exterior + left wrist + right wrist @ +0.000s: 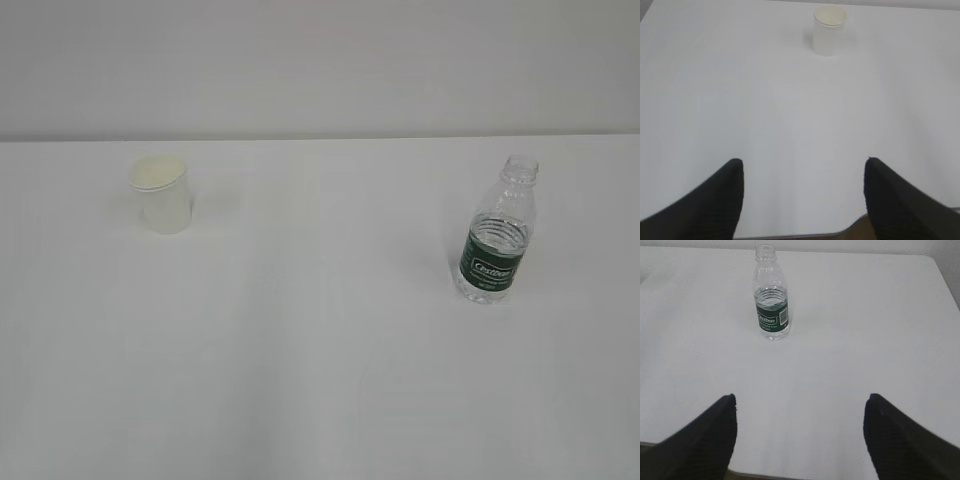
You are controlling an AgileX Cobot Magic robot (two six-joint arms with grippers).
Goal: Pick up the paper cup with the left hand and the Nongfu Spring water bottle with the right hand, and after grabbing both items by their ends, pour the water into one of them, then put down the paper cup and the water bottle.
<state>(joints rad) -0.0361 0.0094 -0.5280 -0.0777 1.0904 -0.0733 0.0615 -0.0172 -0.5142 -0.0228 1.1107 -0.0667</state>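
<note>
White table (pixel 320 380): smooth, flat and plain. It fills almost every view. A rounded corner of it shows at the top right of the right wrist view.
Paper cup (pixel 162 194): cream-white paper, round, with a rolled rim. It gets thinner toward the bottom. It stands upright with its open mouth up, on the left part of the table, close to the far edge.
C'estbon water bottle (pixel 497 232): clear plastic with ribs, a round body and a thin neck. It has no cap. A dark green label with white letters goes around its lower half. It stands upright on the right part of the table, well apart from the cup.
Water (pixel 772 296): clear, inside the bottle. Its top sits near the upper edge of the label.
Left hand (pixel 802 197): two black fingers with fine ridges, spread wide apart, with nothing between them. They hang over the near edge of the table.
Cup and left hand: the cup (pixel 829 29) stands far ahead of the fingers, a little to the right of the middle of the gap. Nothing touches it.
Right hand (pixel 800 435): two black ridged fingers, also wide apart and holding nothing, over the near edge of the table.
Bottle and right hand: the bottle (pixel 771 294) stands far ahead of the fingers, a little left of the middle of the gap. Nothing touches it.
</note>
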